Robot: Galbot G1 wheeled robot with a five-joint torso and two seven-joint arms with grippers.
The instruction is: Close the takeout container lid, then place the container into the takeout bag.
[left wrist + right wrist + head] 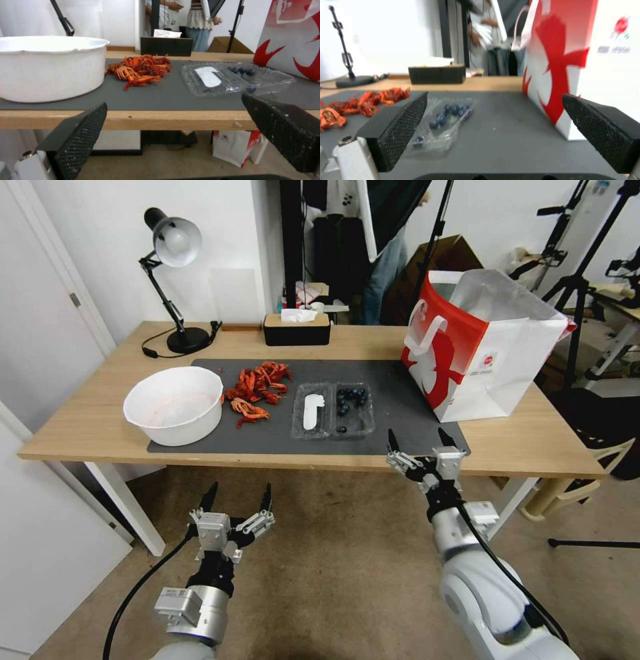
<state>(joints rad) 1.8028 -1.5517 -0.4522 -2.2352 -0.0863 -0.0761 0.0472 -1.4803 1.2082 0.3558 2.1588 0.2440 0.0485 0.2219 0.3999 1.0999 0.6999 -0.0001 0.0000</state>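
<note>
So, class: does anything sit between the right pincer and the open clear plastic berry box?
Nothing visible does. The right pincer, open, hovers at the table's front edge; only bare grey mat separates it from the clear plastic berry box.

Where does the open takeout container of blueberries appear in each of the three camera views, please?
Head view: takeout container mid-mat, between the crayfish and the takeout bag.
Left wrist view: container lying open right of centre, beside the bag.
Right wrist view: container lying behind one gripper finger.
Shared landmark: the red-and-white bag.
</note>
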